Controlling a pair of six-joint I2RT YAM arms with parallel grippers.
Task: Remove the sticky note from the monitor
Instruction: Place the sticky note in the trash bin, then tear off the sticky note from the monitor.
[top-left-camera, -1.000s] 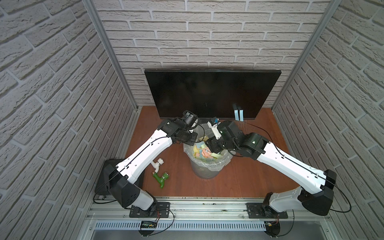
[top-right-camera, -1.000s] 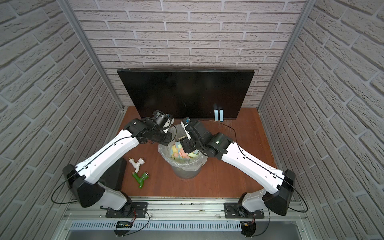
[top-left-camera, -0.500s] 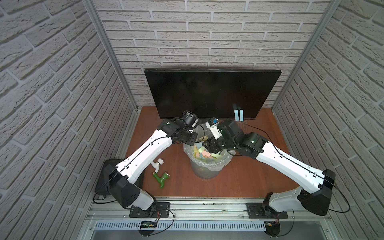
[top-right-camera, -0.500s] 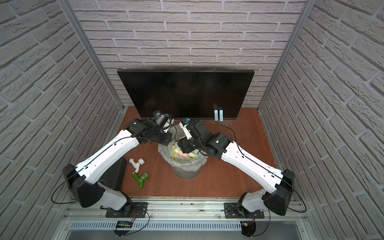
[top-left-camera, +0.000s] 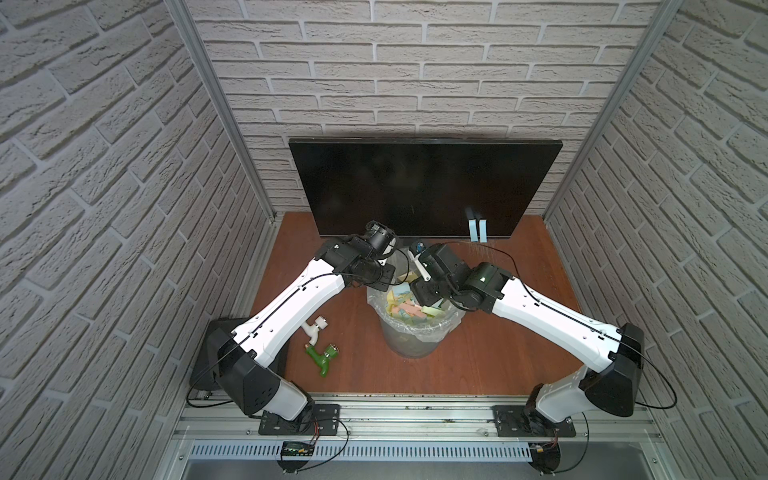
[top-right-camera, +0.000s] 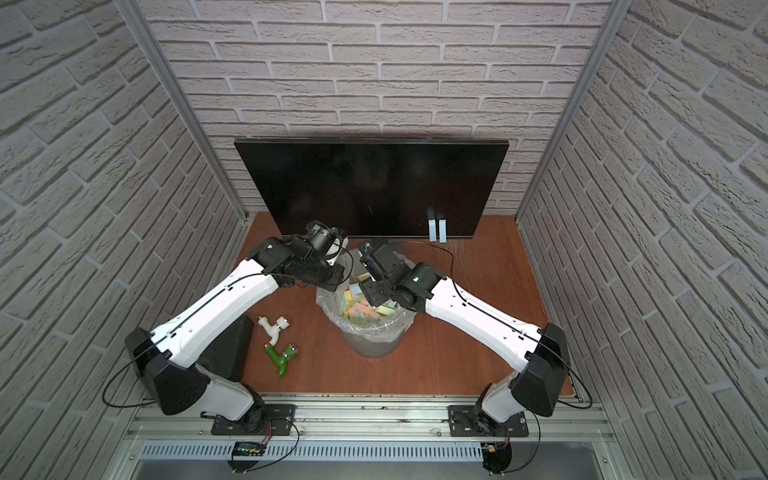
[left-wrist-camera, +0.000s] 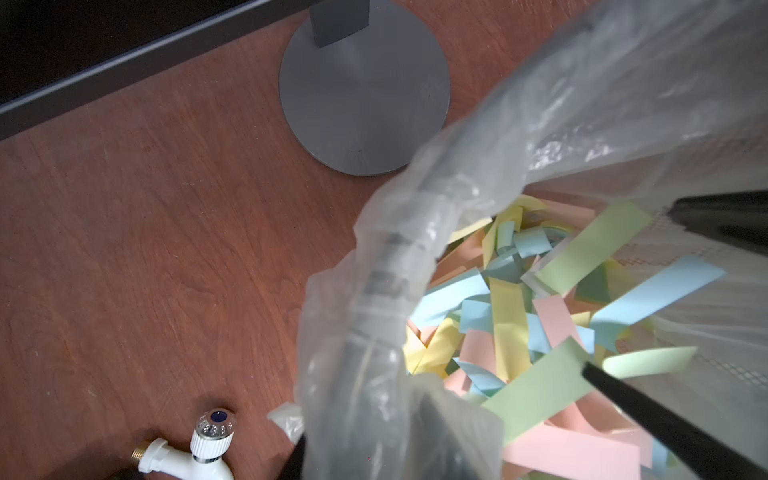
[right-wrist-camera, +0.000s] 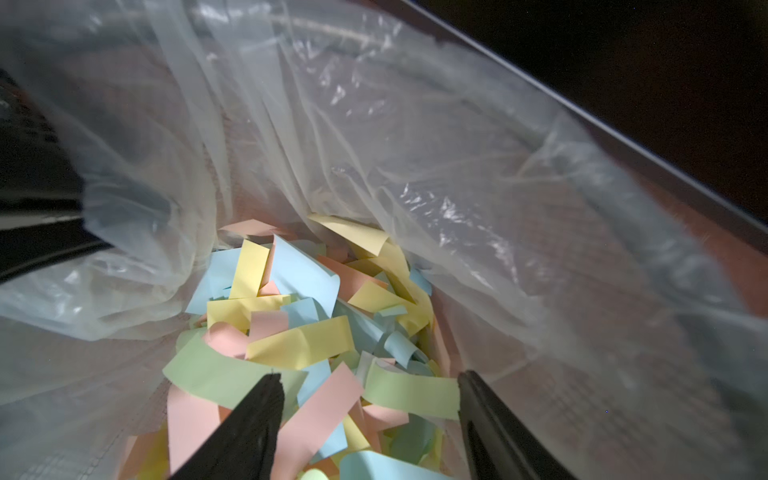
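Blue sticky notes (top-left-camera: 473, 229) on black monitor (top-left-camera: 424, 187)

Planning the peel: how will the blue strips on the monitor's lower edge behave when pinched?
Probably floppy and light: the blue strips look like thin paper, as curled ones in the waste bin suggest. Likely creases easily.

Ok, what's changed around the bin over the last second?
The right gripper, open and empty over the mesh waste bin lined with clear plastic, shifted slightly toward the left arm; I see nothing taken or dropped. Unchanged: the left gripper clamped on the bin's rim, the wide black monitor, and the two pale blue paper strips on its lower edge.
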